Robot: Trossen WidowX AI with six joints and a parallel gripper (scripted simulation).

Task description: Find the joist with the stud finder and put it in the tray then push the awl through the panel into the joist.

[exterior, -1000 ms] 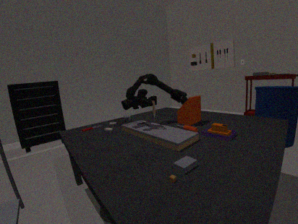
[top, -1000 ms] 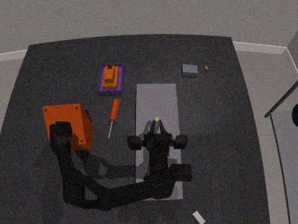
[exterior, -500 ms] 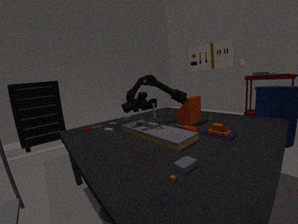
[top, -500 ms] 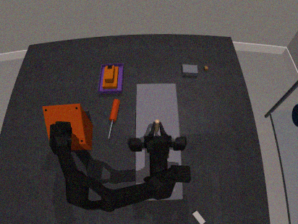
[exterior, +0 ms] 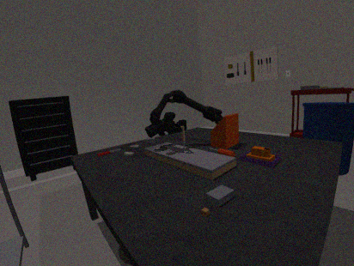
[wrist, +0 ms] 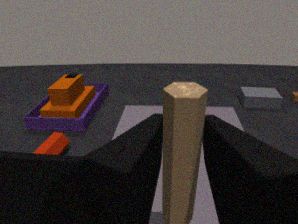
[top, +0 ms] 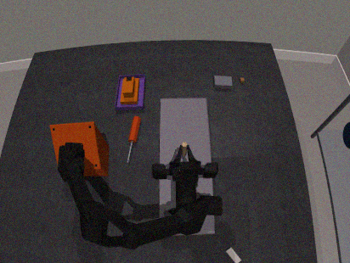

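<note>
My gripper [top: 184, 149] [exterior: 183, 128] is shut on the awl, whose tan faceted handle [wrist: 184, 135] stands upright between the fingers in the wrist view. They are over the middle of the pale floor panel [top: 184, 114] [exterior: 206, 160] [wrist: 137, 117]. The awl's tip is hidden or too small to make out, so I cannot tell whether it touches the panel. The orange stepped stud finder [top: 128, 90] [exterior: 261, 152] [wrist: 67, 95] sits in the purple tray [top: 129, 109] [wrist: 55, 123], left of the panel's far end in the top view.
An orange-handled screwdriver [top: 134, 129] [exterior: 226, 152] lies between the panel and a big orange block [top: 76, 135] [exterior: 232, 130]. A grey box [top: 222, 81] [exterior: 220, 193] and a tiny orange cube [top: 242, 80] [exterior: 205, 211] lie beyond the panel. A white piece [top: 233, 254] lies at the near side.
</note>
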